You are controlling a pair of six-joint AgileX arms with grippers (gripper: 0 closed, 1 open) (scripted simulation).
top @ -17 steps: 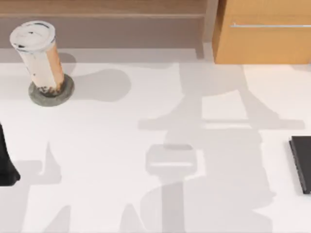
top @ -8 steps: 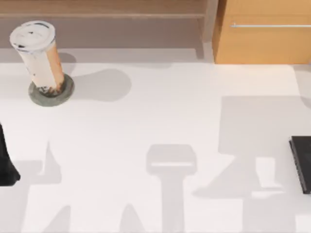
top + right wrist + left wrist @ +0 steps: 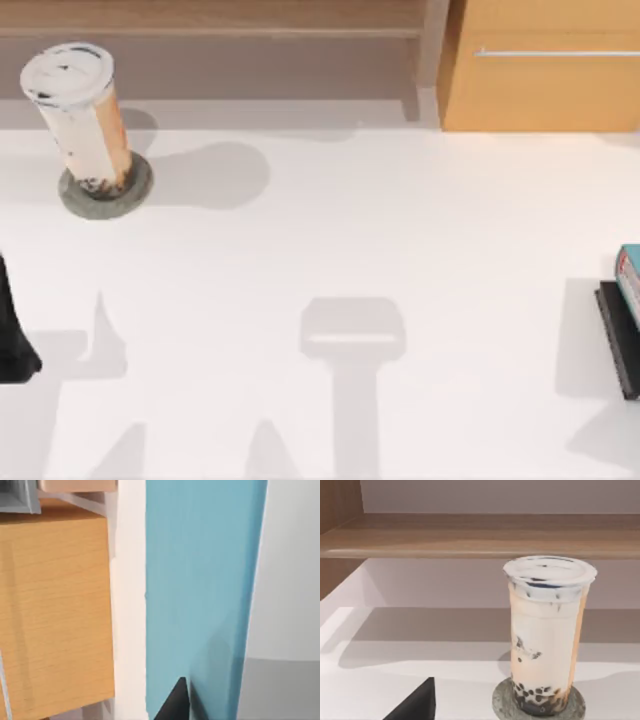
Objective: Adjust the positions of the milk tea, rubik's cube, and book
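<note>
- Left arm [image 3: 14, 335] sat parked at the table's [image 3: 340, 250] left edge; gripper state could not be told.
- Book [image 3: 630, 280] lay at the right edge upon a black slab [image 3: 618, 340].
- Milk tea [image 3: 82, 120] stood upright on a grey disc [image 3: 105, 195], far left.

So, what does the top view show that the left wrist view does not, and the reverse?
Top view alone: the book at the table's right edge, over the black flat slab, and the wooden cabinet behind. Left wrist view alone: the dark pearls at the cup's base, seen from the side. Both share the milk tea, upright on the grey round disc, on the white table.
</note>
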